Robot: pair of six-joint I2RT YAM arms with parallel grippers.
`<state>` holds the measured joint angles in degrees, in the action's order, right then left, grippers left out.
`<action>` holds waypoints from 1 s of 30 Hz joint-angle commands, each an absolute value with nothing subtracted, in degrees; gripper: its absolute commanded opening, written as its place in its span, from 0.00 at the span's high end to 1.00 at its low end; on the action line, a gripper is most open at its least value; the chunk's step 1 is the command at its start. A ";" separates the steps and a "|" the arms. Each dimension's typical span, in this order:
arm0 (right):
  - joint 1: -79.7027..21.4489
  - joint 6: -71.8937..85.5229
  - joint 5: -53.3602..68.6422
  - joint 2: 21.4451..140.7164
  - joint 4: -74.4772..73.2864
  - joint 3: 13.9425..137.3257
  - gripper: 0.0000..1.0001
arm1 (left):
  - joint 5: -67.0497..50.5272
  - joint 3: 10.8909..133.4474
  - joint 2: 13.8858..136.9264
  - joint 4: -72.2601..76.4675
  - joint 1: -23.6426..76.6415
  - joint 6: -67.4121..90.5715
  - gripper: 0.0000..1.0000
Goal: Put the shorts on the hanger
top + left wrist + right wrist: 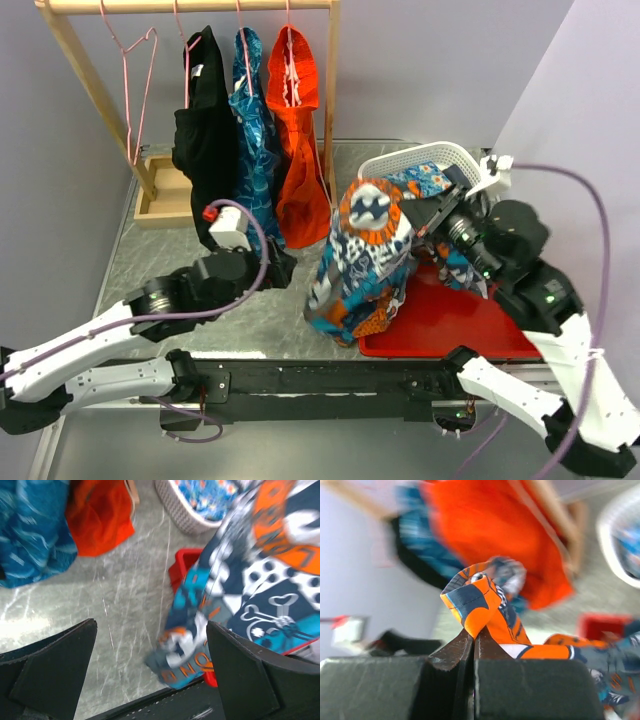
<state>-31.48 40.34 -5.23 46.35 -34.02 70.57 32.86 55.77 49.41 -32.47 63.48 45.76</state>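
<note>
The shorts [362, 262], printed navy, white and orange, hang lifted above the table, their lower end near the red tray [470, 325]. My right gripper [418, 212] is shut on an orange fold of the shorts [477, 605] at their top. My left gripper [277, 268] is open and empty, well above the table, left of the shorts [260, 590]. The empty pink wire hanger [137, 95] hangs at the left end of the wooden rail [190, 6].
Black [205, 130], teal [252, 115] and orange [297, 140] garments hang on pink hangers on the rack. A white basket [445, 160] with light-blue floral cloth stands at the back right. A wooden box [165, 195] sits at the rack's foot.
</note>
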 commanded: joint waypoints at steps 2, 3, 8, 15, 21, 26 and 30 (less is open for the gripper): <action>-42.25 36.57 -6.05 53.95 -33.31 86.46 1.00 | 37.09 61.87 45.36 -35.77 63.72 44.56 0.04; -43.84 36.39 -8.24 55.36 -33.75 88.75 1.00 | 37.26 62.66 44.92 -36.29 63.72 44.39 0.04; -50.09 35.34 -10.19 62.48 -34.63 101.15 1.00 | 36.82 64.07 42.37 -38.41 63.72 42.37 0.04; -50.89 33.93 -13.27 65.65 -37.18 110.12 1.00 | 35.35 53.19 39.38 -35.08 63.72 44.38 0.02; -50.98 32.52 -14.24 68.55 -41.22 117.15 1.00 | 25.23 39.48 34.90 -24.80 63.72 42.18 0.13; -50.98 32.43 -14.15 68.82 -40.78 117.33 1.00 | 18.47 27.10 29.19 -11.72 63.81 44.11 0.20; -50.98 32.43 -14.50 69.26 -40.87 118.04 1.00 | 12.66 19.70 29.43 3.30 63.72 43.16 0.22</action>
<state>-50.65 33.34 -13.69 68.82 -42.15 115.79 20.27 24.32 29.17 -15.64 63.48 43.38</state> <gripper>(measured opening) 0.008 0.786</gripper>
